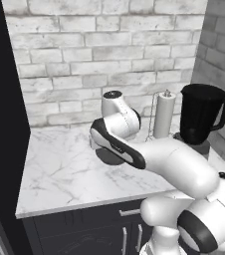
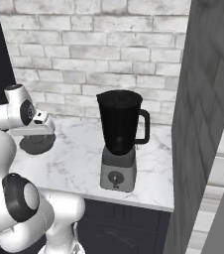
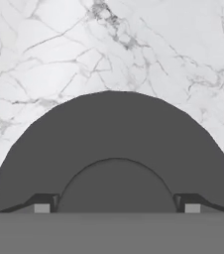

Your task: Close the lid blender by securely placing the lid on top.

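Base cams sit behind the arm at 7 and 5 o'clock, sharing blender (image 1: 202, 119) and counter (image 1: 59, 169) — hand cam close, straight down on lid (image 3: 114, 144).

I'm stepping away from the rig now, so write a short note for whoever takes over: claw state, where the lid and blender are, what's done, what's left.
Claw: open, directly over the lid, fingertips spread either side of its raised center; nothing gripped.
Lid: lying flat on the marble counter, left of the blender and apart from it.
Blender: upright on its grey base toward the counter's right end, jar mouth open, beside the paper-towel roll.
Done: claw brought over the lid.
Left: close on the lid, lift it, carry it to the jar, seat it on the mouth.
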Robot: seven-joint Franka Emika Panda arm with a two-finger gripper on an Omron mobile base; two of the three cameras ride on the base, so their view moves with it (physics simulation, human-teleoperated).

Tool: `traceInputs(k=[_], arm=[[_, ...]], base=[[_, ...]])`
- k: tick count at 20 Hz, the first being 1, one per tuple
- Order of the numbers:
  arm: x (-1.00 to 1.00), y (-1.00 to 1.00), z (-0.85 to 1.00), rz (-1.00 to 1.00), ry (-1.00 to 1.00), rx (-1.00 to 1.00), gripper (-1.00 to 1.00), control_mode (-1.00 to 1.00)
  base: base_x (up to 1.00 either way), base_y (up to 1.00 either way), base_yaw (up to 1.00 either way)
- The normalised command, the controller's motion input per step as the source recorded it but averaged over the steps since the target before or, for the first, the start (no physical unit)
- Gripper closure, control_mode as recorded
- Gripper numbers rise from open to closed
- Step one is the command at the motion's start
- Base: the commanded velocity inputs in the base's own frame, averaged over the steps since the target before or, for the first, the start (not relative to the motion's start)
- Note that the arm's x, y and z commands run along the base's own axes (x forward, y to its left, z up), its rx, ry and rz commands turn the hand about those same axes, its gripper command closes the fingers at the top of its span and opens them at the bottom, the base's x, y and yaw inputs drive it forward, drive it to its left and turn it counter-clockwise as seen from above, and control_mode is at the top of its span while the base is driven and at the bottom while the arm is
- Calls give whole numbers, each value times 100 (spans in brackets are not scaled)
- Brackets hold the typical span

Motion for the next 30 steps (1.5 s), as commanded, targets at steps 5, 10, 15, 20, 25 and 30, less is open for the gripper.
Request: traceInputs(k=[5,10,15,20,25,30], arm=[[0,-44,94,0,-8,0,100,-100],[0,-60,92,0,-18,0,100,-100],[0,-68,91,0,-16,2,100,-100],[-1,-73,80,0,-24,2,100,-100],[0,-72,77,0,-24,2,100,-100],[0,-70,85,-2,-18,0,100,-100]], base=[[0,0,0],[0,0,0],[0,0,0],[0,0,0],[0,0,0],[0,0,0]])
